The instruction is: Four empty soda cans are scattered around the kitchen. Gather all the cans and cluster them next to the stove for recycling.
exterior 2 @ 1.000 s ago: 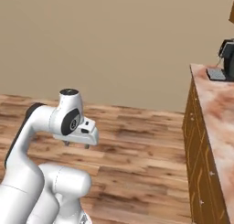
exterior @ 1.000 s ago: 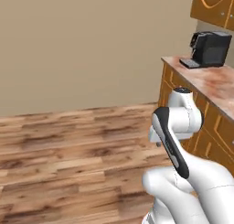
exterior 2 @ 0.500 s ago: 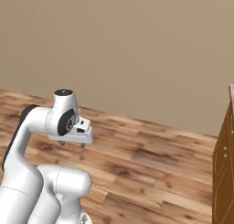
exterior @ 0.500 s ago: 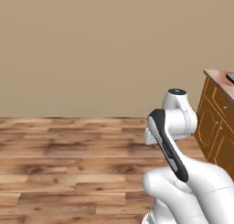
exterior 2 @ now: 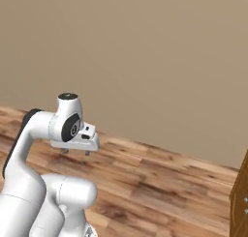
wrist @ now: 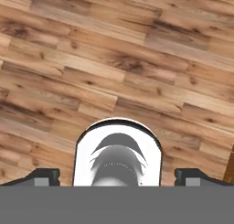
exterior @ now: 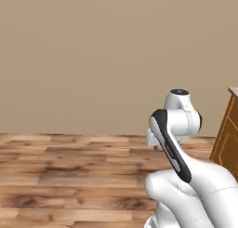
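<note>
Brown plank floor (wrist: 137, 58) lay below the pincer (exterior 2: 75, 152), jaws wide and empty; the counter had swung away as the base turned, hunting cans elsewhere.

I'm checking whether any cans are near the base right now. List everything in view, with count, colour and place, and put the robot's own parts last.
Wall: one, plain beige, across the back of both base views.
Floor: one, brown wood planks, below the wall and under the hand.
Cabinet: one, orange wood, cut off at the right edge of the left base view; its edge also shows at the lower right of the right base view.
Soda cans: none in view.
Arm: one, white with dark joints, folded low in front of the base.
Gripper: one, pointing down at the floor, fingers spread wide with nothing between them.
</note>
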Available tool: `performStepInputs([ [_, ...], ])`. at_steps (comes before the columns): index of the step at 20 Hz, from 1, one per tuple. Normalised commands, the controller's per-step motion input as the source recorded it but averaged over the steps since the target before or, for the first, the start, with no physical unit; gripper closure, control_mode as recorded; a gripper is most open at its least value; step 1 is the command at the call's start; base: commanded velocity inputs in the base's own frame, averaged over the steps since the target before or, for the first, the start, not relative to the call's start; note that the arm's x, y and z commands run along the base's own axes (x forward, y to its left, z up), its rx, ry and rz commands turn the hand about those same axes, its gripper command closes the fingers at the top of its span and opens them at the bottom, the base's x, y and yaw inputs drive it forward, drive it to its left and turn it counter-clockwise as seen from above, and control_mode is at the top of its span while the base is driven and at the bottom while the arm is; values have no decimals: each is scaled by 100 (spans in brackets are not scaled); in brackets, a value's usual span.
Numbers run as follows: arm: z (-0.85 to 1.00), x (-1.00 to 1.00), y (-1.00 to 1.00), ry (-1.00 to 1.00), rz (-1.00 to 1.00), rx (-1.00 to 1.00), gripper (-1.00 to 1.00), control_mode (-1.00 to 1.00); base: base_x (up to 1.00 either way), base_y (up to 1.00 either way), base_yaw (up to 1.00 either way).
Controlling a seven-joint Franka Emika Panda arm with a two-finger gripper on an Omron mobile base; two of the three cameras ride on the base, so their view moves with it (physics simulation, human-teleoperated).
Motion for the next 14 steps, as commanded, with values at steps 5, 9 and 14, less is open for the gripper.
performStepInputs([
  [5, 0, 0, 0, 0, 0, 0, -100, 100, 100, 35, 25],
  [9, 0, 0, 0, 0, 0, 0, -100, 100, 91, 7, 60],
  [14, 0, 0, 0, 0, 0, 0, -100, 100, 35, -5, 85],
])
